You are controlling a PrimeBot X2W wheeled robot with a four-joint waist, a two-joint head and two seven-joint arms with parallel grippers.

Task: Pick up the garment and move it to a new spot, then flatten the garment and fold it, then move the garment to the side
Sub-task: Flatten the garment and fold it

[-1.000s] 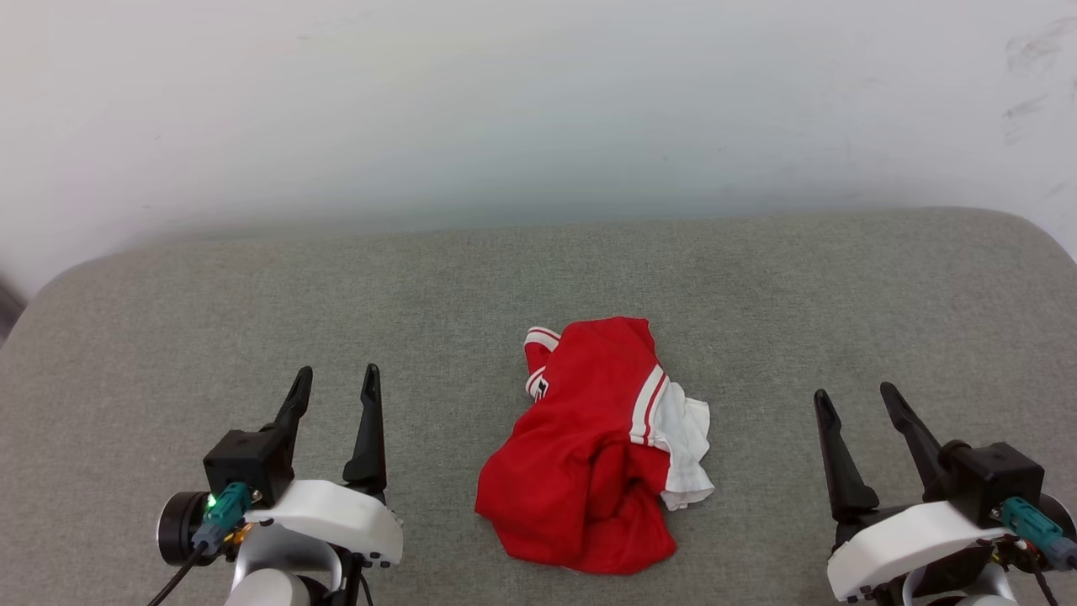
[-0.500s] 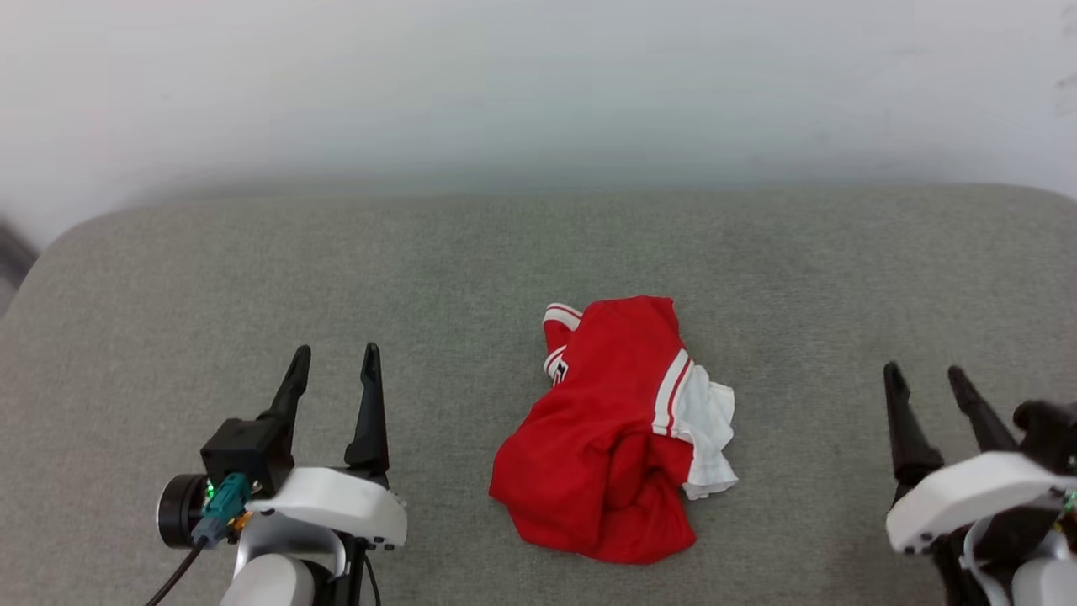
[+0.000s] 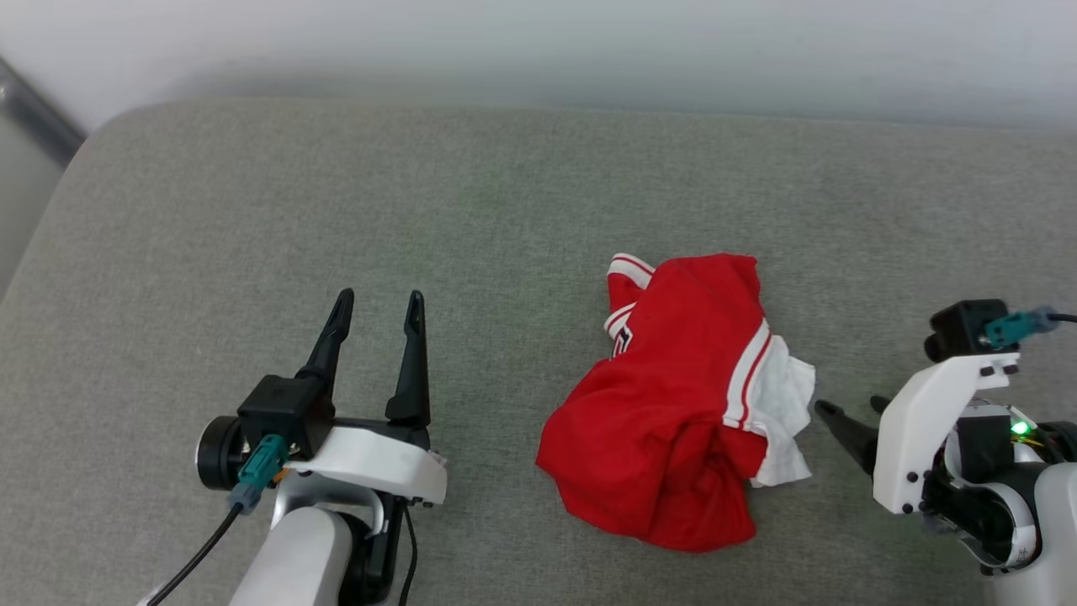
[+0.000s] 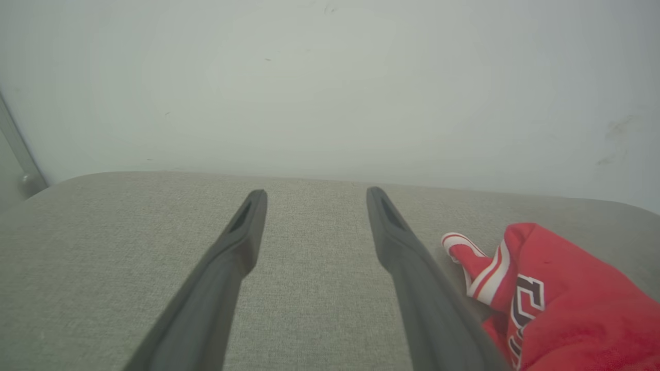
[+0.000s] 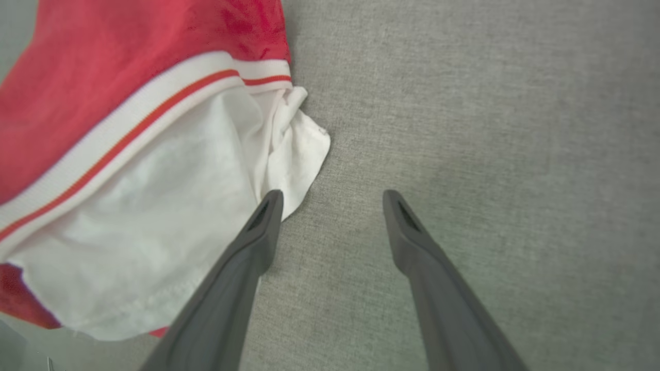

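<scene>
The red jersey (image 3: 665,412) lies bunched in a heap on the grey upholstered cushion (image 3: 379,194), right of the middle in the head view, with a white sleeve (image 5: 154,216) spilling out toward the robot's right. The right gripper (image 3: 846,404) is tipped down at the cushion just beside that sleeve, its fingers spread wide and holding nothing. In its wrist view one fingertip overlaps the sleeve's edge, though contact cannot be told, and the other hangs over bare fabric. That pose looks meant for pinching the loose sleeve, the easiest part of the heap to get fingers around. The left gripper (image 3: 379,295) is likewise spread wide and empty, pointing away from the robot over bare cushion to the jersey's left. The striped trim (image 4: 484,278) and black lettering (image 4: 526,304) show off to one side of its fingers. Open cushion runs left of the jersey to the rounded corner and behind it to the pale wall (image 3: 538,42). The right side looks tighter, so a new spot toward the middle or left seems freer.
</scene>
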